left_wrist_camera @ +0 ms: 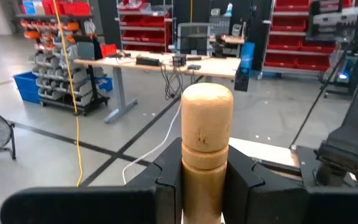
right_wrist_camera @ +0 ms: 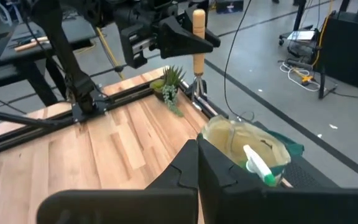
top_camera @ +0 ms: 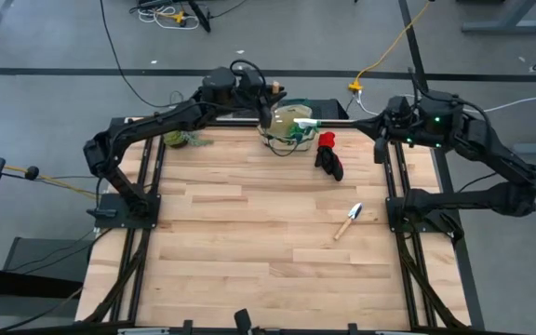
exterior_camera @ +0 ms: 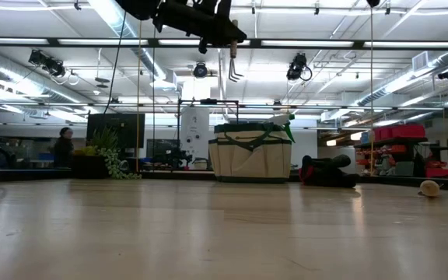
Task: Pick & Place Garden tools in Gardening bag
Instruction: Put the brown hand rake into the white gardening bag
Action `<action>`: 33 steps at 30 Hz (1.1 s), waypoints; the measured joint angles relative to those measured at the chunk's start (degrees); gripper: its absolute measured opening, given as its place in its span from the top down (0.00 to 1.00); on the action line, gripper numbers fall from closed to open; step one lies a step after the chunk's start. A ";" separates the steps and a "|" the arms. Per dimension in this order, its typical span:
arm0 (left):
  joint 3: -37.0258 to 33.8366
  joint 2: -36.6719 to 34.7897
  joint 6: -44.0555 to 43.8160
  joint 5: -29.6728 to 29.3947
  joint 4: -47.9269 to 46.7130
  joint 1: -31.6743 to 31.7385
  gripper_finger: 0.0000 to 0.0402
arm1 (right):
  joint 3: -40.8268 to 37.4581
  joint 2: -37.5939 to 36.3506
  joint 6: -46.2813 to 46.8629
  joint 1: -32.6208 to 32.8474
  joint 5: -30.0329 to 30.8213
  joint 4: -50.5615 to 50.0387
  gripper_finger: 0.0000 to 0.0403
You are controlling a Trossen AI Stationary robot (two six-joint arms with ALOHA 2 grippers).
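Note:
My left gripper (top_camera: 264,102) is over the table's far edge, shut on the wooden-handled hand rake (right_wrist_camera: 198,59), whose metal tines (exterior_camera: 232,68) hang high above the beige gardening bag (exterior_camera: 251,155) and a little to its left. The bag (top_camera: 285,126) stands on its base at the far edge, with a green-and-white plastic item (right_wrist_camera: 257,163) sticking out of its top. The red-and-black glove (top_camera: 328,154) lies to the right of the bag. The trowel (top_camera: 349,221) lies flat at mid right. My right gripper (right_wrist_camera: 197,163) is shut and empty, near the table's far right corner (top_camera: 380,144). My left gripper pinches the rake's wooden handle (left_wrist_camera: 206,158) between its two fingers, a little below the handle's rounded free end (left_wrist_camera: 207,99), which stands above them. The fingers come level and lie across the handle. The rake hangs upright, tines down, clear of the table and bag.
A small leafy green plant (top_camera: 180,140) stands at the far left edge, left of the bag. Black arm frames (top_camera: 147,177) run along both sides of the table. The wide near half of the wooden table (top_camera: 268,270) shows bare boards.

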 joint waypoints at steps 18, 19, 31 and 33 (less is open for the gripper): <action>0.02 9.19 1.52 -0.06 7.43 0.15 0.82 | 0.00 -2.58 0.97 0.00 -0.13 -1.77 1.00; 0.02 9.70 1.76 -0.42 7.94 0.25 0.82 | 0.00 -2.56 0.97 0.00 -0.13 -1.77 1.00; 0.00 15.54 2.98 -3.73 8.84 0.42 0.82 | 0.00 -2.58 0.97 0.00 -0.19 -1.81 1.00; 0.00 15.95 3.00 -3.92 8.74 0.44 0.82 | 0.00 -2.58 0.97 0.00 -0.22 -1.82 1.00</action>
